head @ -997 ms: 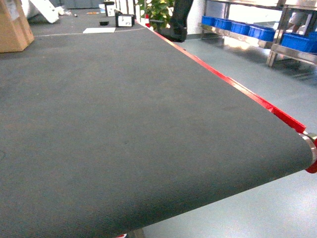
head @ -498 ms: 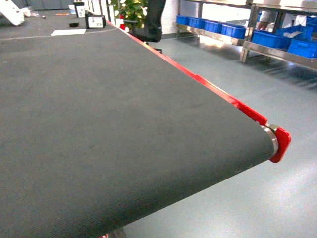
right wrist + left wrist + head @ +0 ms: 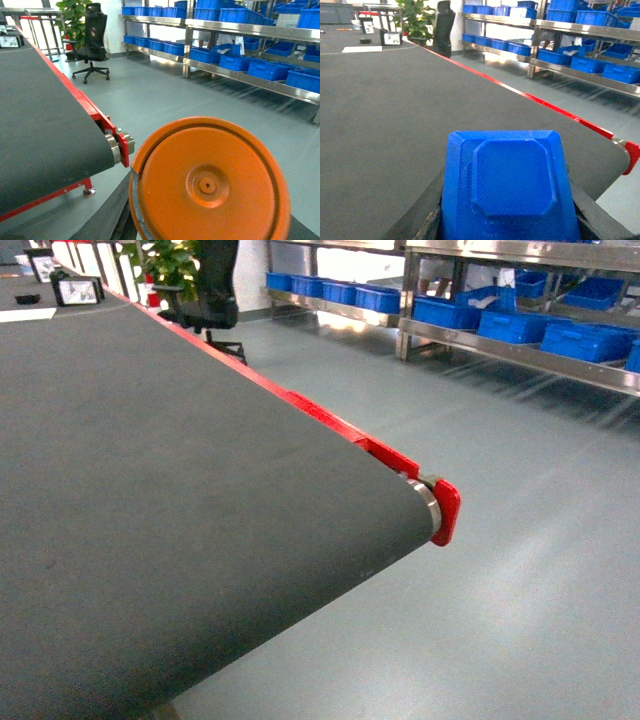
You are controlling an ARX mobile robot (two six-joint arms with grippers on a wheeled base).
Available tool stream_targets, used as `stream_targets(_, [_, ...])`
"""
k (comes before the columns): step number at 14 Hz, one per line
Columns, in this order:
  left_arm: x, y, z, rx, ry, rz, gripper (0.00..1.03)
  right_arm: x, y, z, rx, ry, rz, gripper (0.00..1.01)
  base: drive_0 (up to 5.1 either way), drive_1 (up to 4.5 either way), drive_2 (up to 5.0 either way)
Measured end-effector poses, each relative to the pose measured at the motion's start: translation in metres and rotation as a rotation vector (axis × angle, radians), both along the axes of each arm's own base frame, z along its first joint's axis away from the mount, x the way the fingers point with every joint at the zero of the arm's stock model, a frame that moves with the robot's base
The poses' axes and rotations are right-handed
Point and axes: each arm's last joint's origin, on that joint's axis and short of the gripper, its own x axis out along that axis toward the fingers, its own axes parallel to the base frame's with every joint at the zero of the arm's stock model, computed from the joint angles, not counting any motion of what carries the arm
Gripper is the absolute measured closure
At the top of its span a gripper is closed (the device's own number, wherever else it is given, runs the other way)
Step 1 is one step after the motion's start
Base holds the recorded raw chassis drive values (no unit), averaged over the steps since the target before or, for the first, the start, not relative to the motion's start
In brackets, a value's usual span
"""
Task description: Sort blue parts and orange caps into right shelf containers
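Your left fingers (image 3: 420, 220) clamp a blue part (image 3: 509, 192); your right fingers (image 3: 112, 212) grip an orange cap (image 3: 209, 184).

In the left wrist view the blue part fills the foreground over the dark conveyor belt (image 3: 395, 110), dark finger edges showing on both its sides. In the right wrist view the orange cap sits just off the belt's red-trimmed end (image 3: 117, 145), above the grey floor (image 3: 165, 95). The blue containers (image 3: 515, 325) line the steel shelves (image 3: 480, 345) across that floor, well apart from you. An office chair (image 3: 92, 42) and a plant (image 3: 74, 20) stand at the belt's far side.
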Motion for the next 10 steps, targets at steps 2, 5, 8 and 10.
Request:
stream_targets(2, [0.0000, 0.0000, 0.0000, 0.000, 0.000, 0.000, 0.60, 0.0000, 0.0000, 0.0000, 0.000, 0.000, 0.000, 0.56, -1.5, -1.51, -1.5])
stream_targets(5, [0.0000, 0.0000, 0.0000, 0.000, 0.000, 0.000, 0.60, 0.0000, 0.0000, 0.0000, 0.000, 0.000, 0.000, 0.56, -1.5, -1.55, -1.5])
stream_targets(8, [0.0000, 0.0000, 0.0000, 0.000, 0.000, 0.000, 0.60, 0.0000, 0.0000, 0.0000, 0.000, 0.000, 0.000, 0.56, -1.7, -1.66, -1.7])
stream_targets(10, [0.0000, 0.0000, 0.0000, 0.000, 0.000, -0.001, 0.60, 0.0000, 0.0000, 0.0000, 0.000, 0.000, 0.000, 0.56, -1.5, -1.50, -1.5])
